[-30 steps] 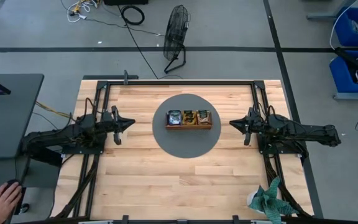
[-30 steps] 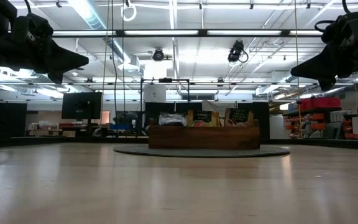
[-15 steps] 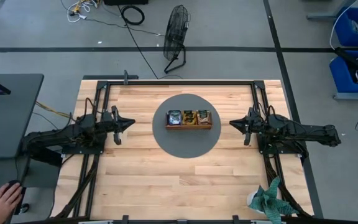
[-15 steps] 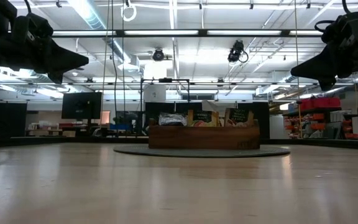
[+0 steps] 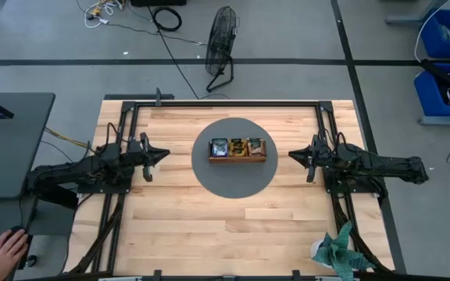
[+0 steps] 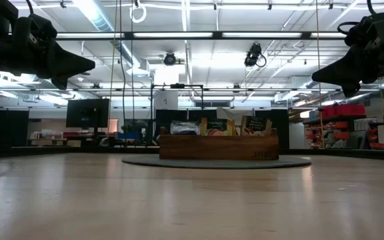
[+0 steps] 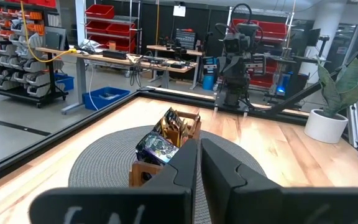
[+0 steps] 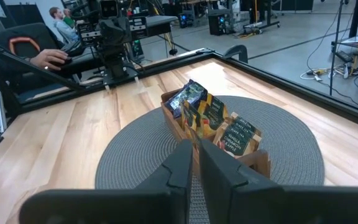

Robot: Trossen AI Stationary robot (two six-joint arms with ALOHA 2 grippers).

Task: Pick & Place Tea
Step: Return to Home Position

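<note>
Tea sachets [image 5: 237,146] stand upright in all three compartments of the wooden tray [image 5: 237,159], which sits at the centre of the round grey mat [image 5: 209,176] on the tabletop [image 5: 209,234]. No loose sachet is visible on the mat or the boards around it.

Change over the last second: none detectable. Both arms hold the same retracted pose, and the tray and its contents have not shifted.

- Left tool [image 5: 162,154]: raised above the tabletop at the left side, well apart from the tray, pointing toward it. Jaws drawn together with only a thin seam between them; nothing held.
- Right tool [image 5: 291,154]: mirrored at the right side, likewise raised and well apart from the tray. Jaws together; nothing held.

Assessment: the arms appear to have reached their rest pose and motion has settled. With every visible sachet in the tray and both tools empty, the placing work looks complete; no further handling seems required
</note>
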